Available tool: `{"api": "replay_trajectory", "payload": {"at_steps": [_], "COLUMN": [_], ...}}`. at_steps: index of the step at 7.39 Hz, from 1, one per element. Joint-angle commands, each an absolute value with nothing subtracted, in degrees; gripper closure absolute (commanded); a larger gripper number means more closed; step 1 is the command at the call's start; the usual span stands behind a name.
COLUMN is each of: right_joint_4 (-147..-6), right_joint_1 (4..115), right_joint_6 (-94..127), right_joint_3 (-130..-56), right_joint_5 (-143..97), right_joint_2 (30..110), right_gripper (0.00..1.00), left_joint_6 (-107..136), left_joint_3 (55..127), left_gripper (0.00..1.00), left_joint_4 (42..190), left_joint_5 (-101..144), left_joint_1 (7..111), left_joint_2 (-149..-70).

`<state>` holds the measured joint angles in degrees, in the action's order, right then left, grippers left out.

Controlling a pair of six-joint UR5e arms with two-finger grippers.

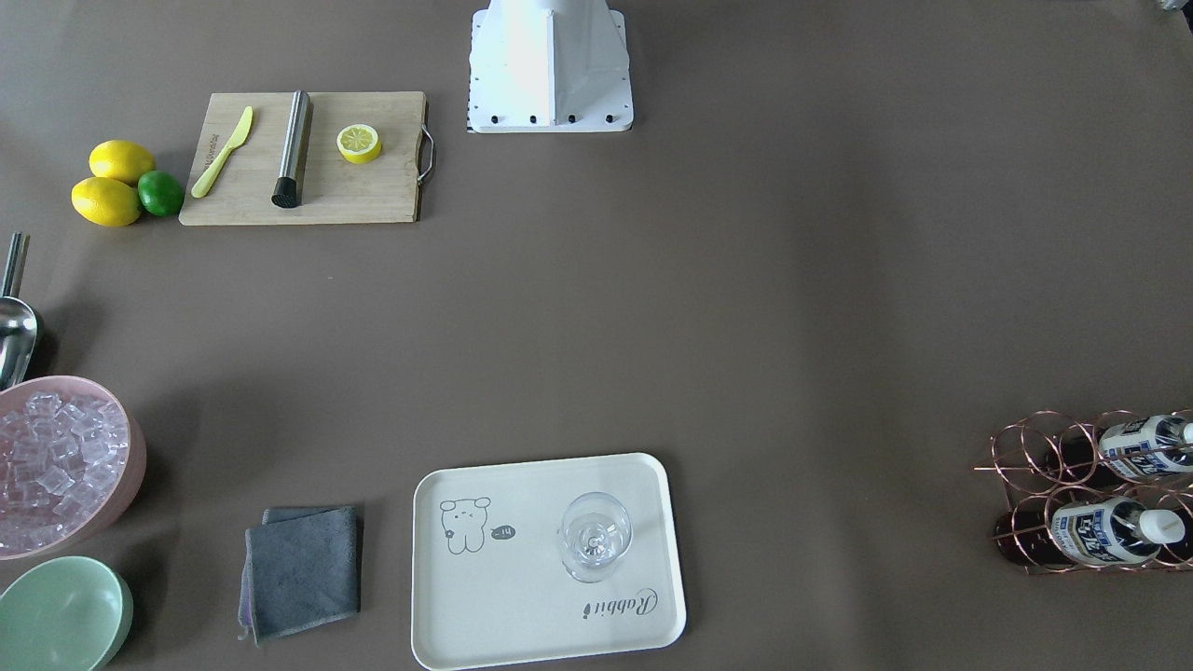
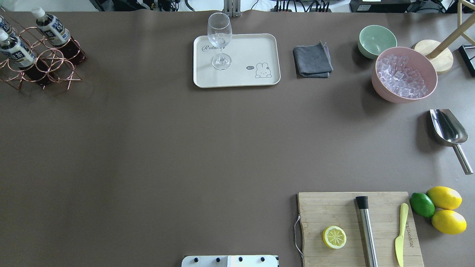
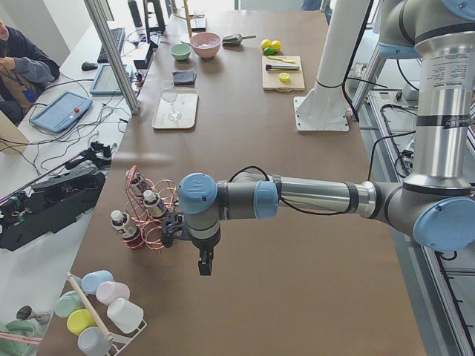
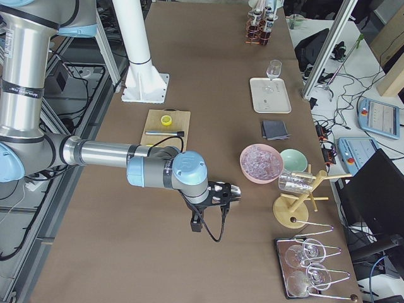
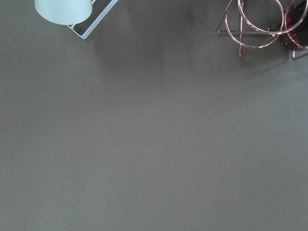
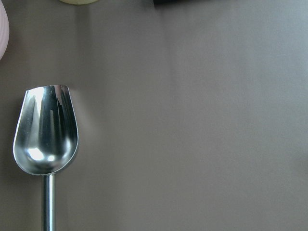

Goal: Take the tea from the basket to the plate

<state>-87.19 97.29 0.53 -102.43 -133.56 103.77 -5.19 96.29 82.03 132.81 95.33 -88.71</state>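
Several tea bottles lie in the copper wire basket at the table's left end; they also show in the overhead view. The cream plate sits at the far edge and bears a clear stemmed glass. My left gripper shows only in the exterior left view, close beside the basket; I cannot tell if it is open. My right gripper shows only in the exterior right view, near the pink ice bowl; I cannot tell its state. The left wrist view shows basket rings.
A wooden cutting board with a lemon half, a steel muddler and a yellow knife lies near the base. Two lemons and a lime, a steel scoop, a green bowl and a grey cloth are on the right half.
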Motion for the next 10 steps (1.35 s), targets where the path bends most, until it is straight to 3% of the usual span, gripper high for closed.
{"api": "replay_trajectory", "payload": {"at_steps": [1, 10], "right_joint_4": [-87.2, -87.3], "right_joint_1": [97.3, 97.2], "right_joint_6": [0.5, 0.5], "right_joint_3": [-102.5, -102.5], "right_joint_5": [-133.6, -133.7], "right_joint_2": [103.7, 103.7], "right_gripper": [0.0, 0.0], "left_joint_6": [-5.2, -4.8], "left_joint_3": [96.8, 99.5], "left_gripper": [0.01, 0.01], "left_joint_4": [82.0, 83.5], "left_joint_5": [133.1, 133.2], "left_joint_1": [95.4, 95.4], "left_joint_2": [-88.9, -89.8]}}
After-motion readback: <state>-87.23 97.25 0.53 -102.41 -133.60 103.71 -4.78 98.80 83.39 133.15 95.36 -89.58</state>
